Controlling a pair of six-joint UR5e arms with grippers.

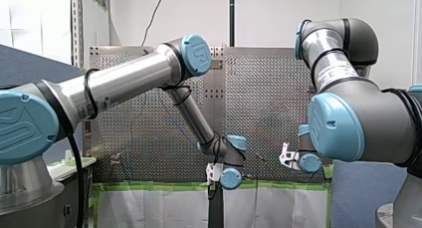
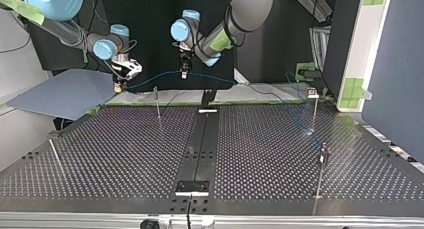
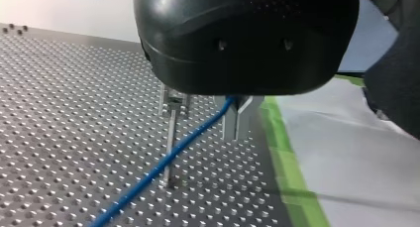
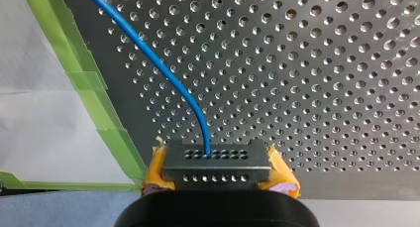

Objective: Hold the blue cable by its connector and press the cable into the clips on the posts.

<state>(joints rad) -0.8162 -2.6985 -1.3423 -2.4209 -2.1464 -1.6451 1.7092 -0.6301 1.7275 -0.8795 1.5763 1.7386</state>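
Note:
The blue cable hangs in the air above the table's far edge in the top view. One end goes into a dark connector, and my right gripper is shut on it with its yellow pads. My left gripper, black with metal fingers, is shut on the cable further along. A thin post with a clip stands just beside those fingers. In the top view my right gripper is at the left, my left gripper near the middle, and the clip post stands below the span between them.
More clip posts stand at the top view's right and right front, and a thin one at the left front. Green tape edges the perforated table. A black rail runs down its middle.

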